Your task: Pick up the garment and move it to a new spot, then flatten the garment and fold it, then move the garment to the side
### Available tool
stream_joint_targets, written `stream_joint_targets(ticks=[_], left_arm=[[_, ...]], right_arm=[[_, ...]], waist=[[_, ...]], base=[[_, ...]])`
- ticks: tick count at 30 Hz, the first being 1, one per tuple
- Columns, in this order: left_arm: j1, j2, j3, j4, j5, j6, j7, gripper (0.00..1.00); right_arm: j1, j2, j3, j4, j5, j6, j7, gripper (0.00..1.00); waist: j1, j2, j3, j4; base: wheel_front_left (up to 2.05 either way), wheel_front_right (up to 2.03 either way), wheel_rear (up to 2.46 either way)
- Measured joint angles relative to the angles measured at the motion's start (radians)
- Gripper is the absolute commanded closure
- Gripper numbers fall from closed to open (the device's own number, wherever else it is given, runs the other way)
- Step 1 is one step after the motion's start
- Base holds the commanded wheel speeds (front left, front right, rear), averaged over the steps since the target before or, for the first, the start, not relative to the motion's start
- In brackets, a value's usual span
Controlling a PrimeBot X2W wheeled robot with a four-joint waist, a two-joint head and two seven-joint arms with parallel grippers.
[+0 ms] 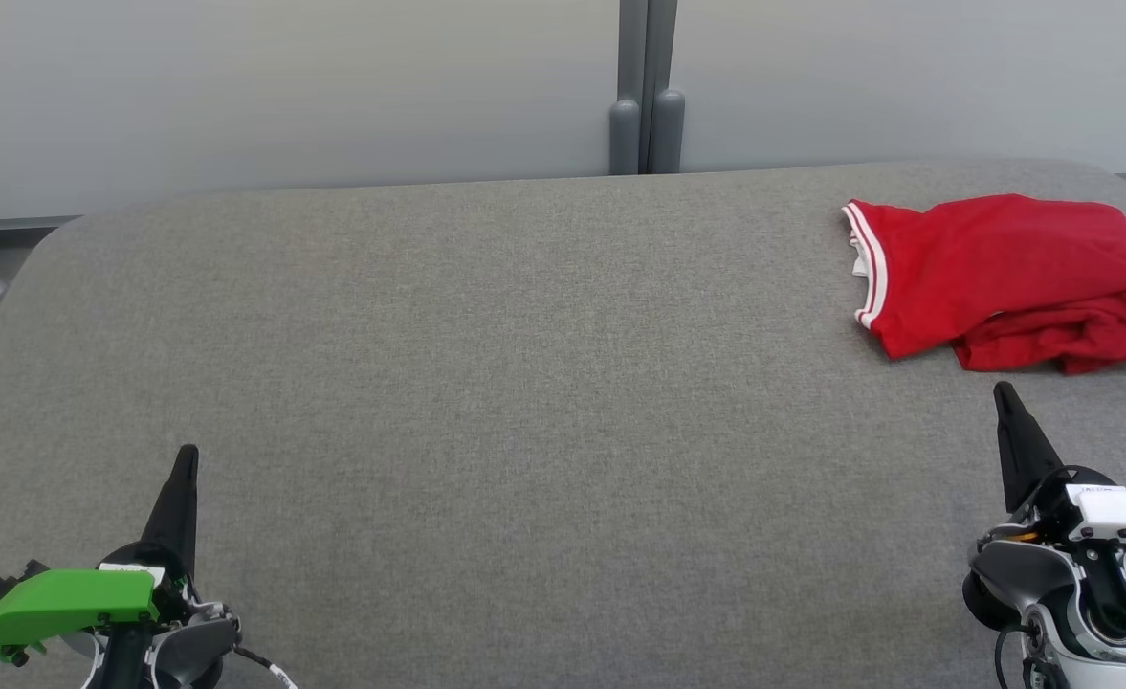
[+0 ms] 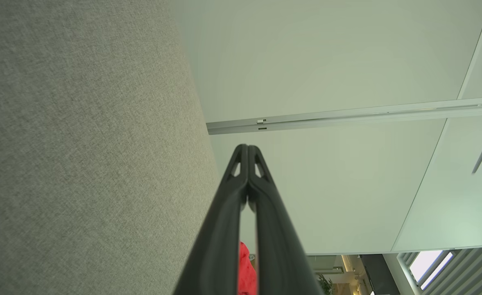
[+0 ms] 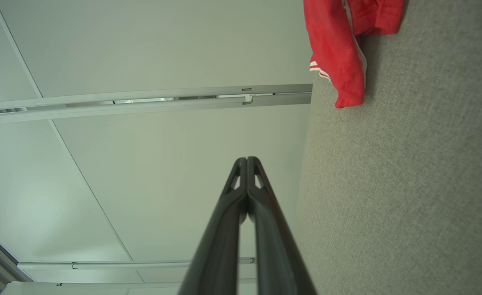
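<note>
Garment [image 1: 1007, 277] lies rumpled just beyond the right jaws; both pairs are pressed together and empty. A shallow pinch could catch 1 layer and slip.

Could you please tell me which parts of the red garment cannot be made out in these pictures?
- Head view: the garment runs past the right edge, so its right end is cut off.
- Left wrist view: the fingers of the left gripper hide all but a red sliver.
- Right wrist view: the top edge cuts off most of it.
- Its top layer hides the layers folded under.
</note>
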Motion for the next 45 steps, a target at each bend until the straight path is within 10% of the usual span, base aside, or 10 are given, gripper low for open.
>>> stream_joint_targets(ticks=[45], left_arm=[[0.000, 0.000, 0.000, -0.002, 0.000, 0.000, 0.000, 1.00]], right_arm=[[0.000, 0.000, -0.001, 0.001, 0.000, 0.006, 0.000, 1.00]], waist=[[0.0000, 0.0000, 0.000, 0.000]], base=[[0.00, 0.00, 0.00]])
